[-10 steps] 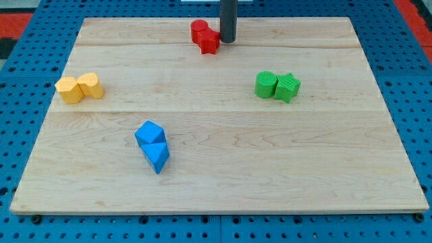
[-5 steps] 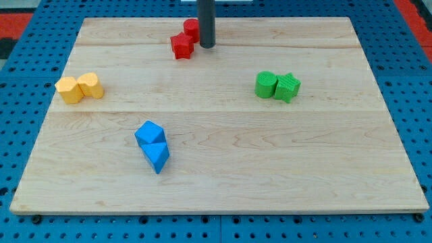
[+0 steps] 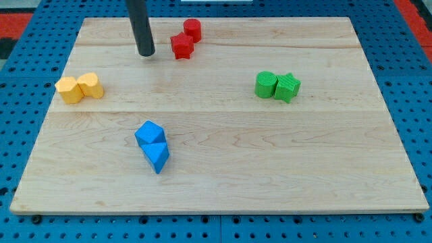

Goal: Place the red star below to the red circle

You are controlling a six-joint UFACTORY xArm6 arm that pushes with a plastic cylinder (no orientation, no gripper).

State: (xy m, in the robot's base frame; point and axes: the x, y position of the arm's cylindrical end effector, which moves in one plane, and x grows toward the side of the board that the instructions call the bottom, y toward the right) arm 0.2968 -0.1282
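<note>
The red star [image 3: 181, 46] lies near the view's top, just below and left of the red circle [image 3: 192, 29]; the two touch or nearly touch. My tip [image 3: 146, 52] stands on the board to the left of the red star, a short gap away, touching no block.
Two yellow blocks [image 3: 79, 88] sit together at the view's left. Two green blocks [image 3: 277, 86] sit together at the right. Two blue blocks [image 3: 153, 146] sit together at the lower middle. The wooden board [image 3: 270, 162] lies on a blue pegboard.
My tip moved left, from the right of the red blocks to their left. The red star shifted left and down, to below-left of the red circle, which also slid left.
</note>
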